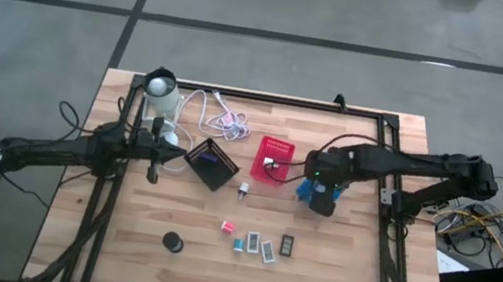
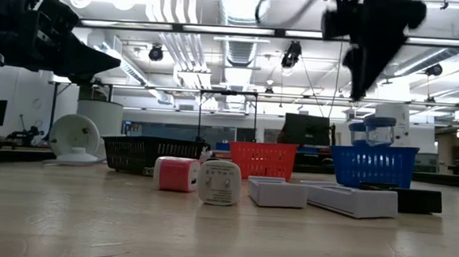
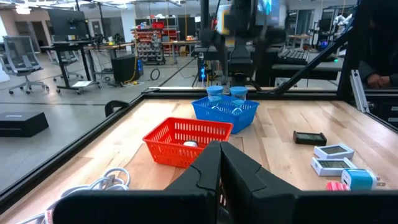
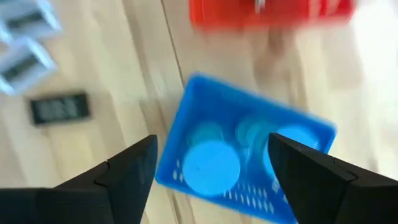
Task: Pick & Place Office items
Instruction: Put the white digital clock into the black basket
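My right gripper [image 4: 211,142] hangs open above the blue mesh bin [image 4: 186,118], fingers pointing down and touching nothing; the high view shows it right of the red bin [image 1: 275,163]. Two pale-blue round pieces [image 4: 210,167] lie in the blue bin. On the table's near half lie a pink block [image 1: 228,226], a teal block [image 1: 239,244], two white blocks [image 1: 262,247], a black block [image 1: 288,245] and a black disc [image 1: 174,241]. A small white piece [image 1: 244,189] lies near the black bin [image 1: 212,163]. My left gripper [image 1: 154,168] waits shut at the left.
A white lamp [image 1: 160,91] and its coiled cable [image 1: 217,113] sit at the far left. The three bins stand in a row across the table's middle. A black frame [image 1: 387,213] runs along the table's sides. Bare wood lies at the near left and near right.
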